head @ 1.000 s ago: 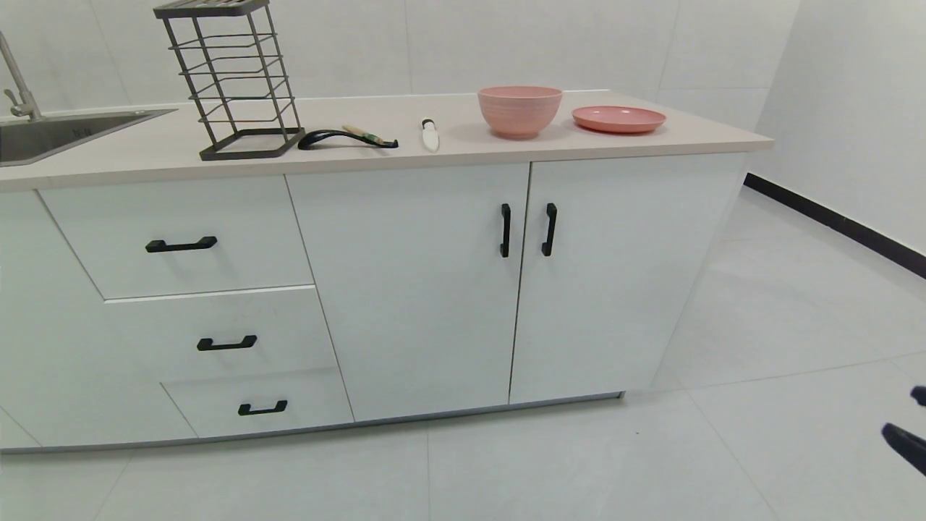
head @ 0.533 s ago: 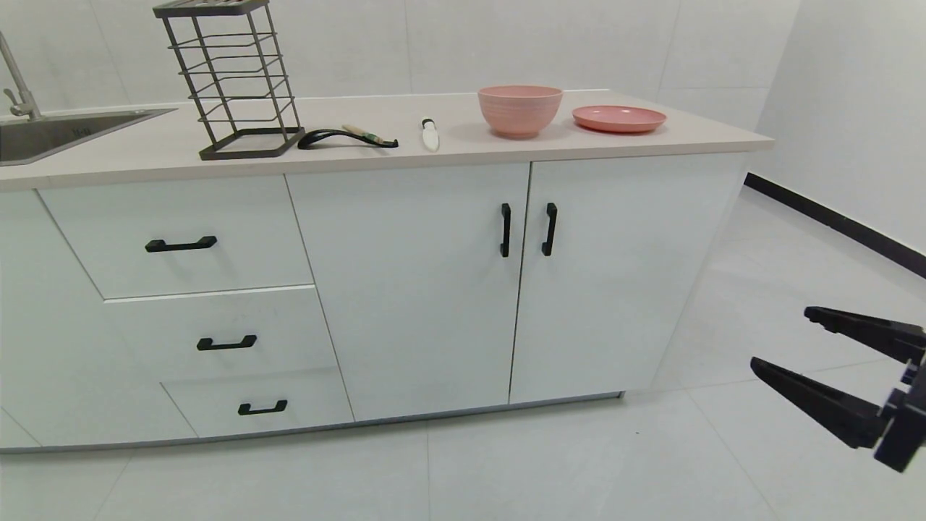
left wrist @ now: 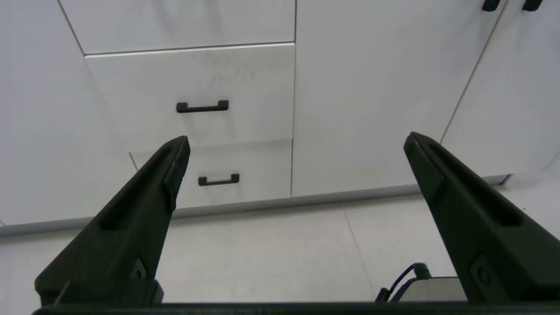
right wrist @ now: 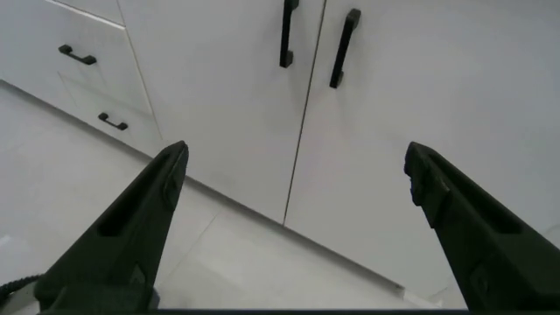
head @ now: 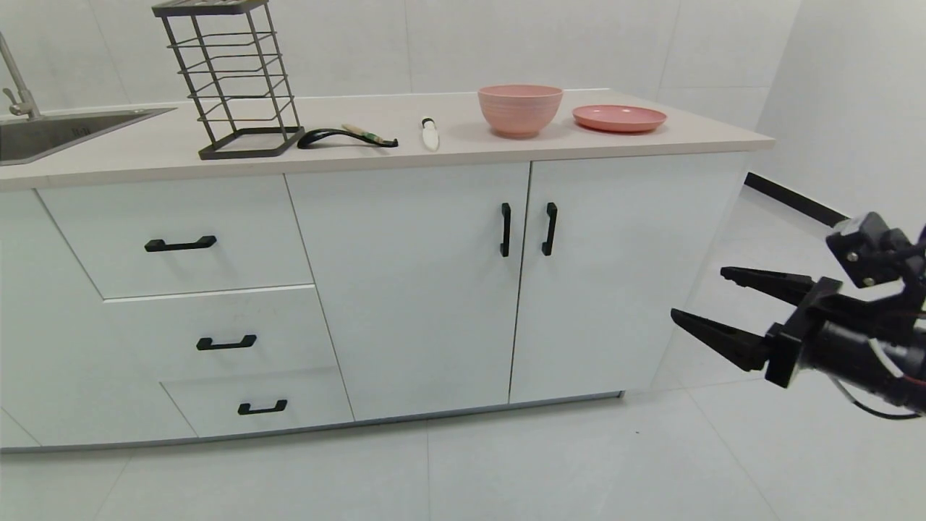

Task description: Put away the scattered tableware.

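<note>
On the countertop (head: pixel 470 152) stand a pink bowl (head: pixel 519 110) and, to its right, a flat pink plate (head: pixel 618 118). Left of the bowl lie a white-handled knife (head: pixel 430 134), a black ladle (head: pixel 340 137) and a small wooden-handled utensil (head: pixel 361 133). A black wire rack (head: pixel 231 79) stands further left. My right gripper (head: pixel 698 300) hangs open and empty in front of the cabinet's right end, well below the counter; the right wrist view has its fingers (right wrist: pixel 131 236) facing the double doors (right wrist: pixel 315 44). My left gripper (left wrist: pixel 293 153) is open and empty, low before the drawers (left wrist: pixel 201 87).
A steel sink (head: pixel 51 134) with a tap (head: pixel 18 79) sits at the counter's left end. Three drawers (head: pixel 181 242) with black handles are under it, and two doors (head: pixel 527 230) with vertical handles to their right. Bare tiled floor (head: pixel 723 449) spreads in front and to the right.
My right arm has come in from the lower right edge and moved left toward the cabinet at about the same height, its fingers opening wider. The objects on the counter have not moved.
</note>
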